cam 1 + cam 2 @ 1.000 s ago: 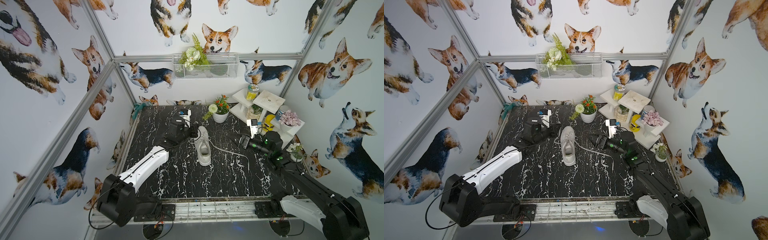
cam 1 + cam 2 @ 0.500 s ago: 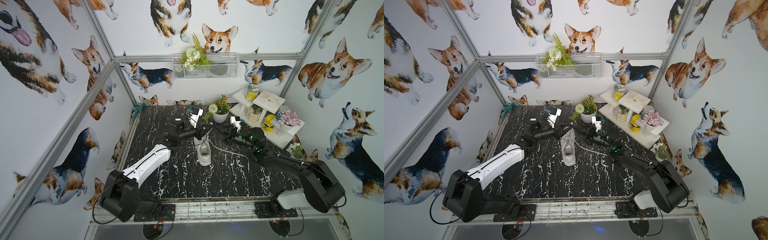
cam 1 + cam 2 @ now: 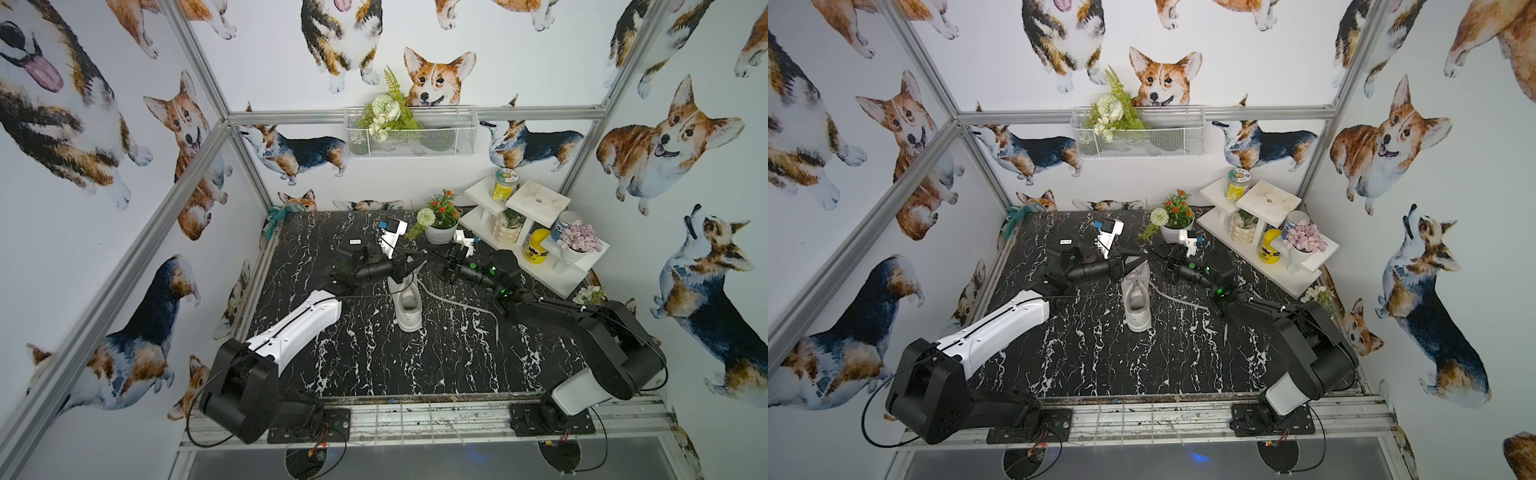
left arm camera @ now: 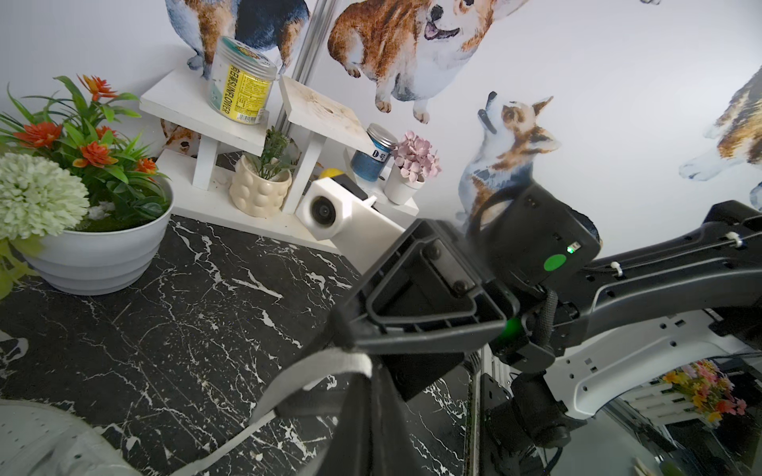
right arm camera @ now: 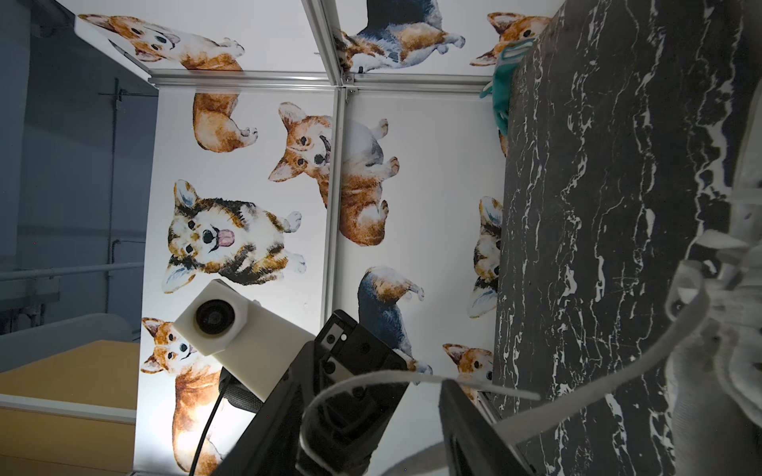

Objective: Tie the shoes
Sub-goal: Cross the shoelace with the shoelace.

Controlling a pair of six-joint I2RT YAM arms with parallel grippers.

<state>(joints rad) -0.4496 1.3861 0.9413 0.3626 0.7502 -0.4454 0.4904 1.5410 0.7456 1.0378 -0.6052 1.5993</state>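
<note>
The white sneaker (image 3: 409, 305) was pictured mid-table (image 3: 374, 365), 1 lace (image 4: 325, 362) pinched tight in the left gripper (image 3: 413, 265). The right gripper (image 3: 434, 254) was held part-open around the lace (tension, it was judged, needed keeping until the flat strip was squarely caught).

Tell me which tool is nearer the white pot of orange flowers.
Right. The right tool hangs just in front of the pot; the left tool, shut on a lace, is farther from it, above the front of the shoe.
</note>
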